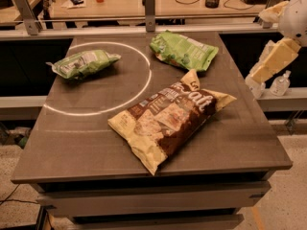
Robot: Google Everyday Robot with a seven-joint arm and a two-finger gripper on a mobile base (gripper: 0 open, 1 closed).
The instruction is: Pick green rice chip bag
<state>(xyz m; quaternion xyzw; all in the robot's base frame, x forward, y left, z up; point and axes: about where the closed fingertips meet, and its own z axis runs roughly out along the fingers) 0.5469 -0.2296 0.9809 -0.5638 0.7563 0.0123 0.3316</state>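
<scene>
The green rice chip bag (pixel 183 50) lies flat at the table's far right, bright green and crinkly with a pale print patch. My gripper (pixel 254 84) hangs at the end of the cream arm off the table's right edge. It is to the right of the bag and a little nearer to the camera, apart from it and touching nothing.
A slimmer green bag with a whitish label (pixel 84 63) lies at the far left inside a white circle (pixel 144 85) drawn on the dark table (pixel 72 143). A big brown-and-cream bag (pixel 170 116) lies in the middle front. A small bottle (pixel 280 84) stands on the ledge right of the arm.
</scene>
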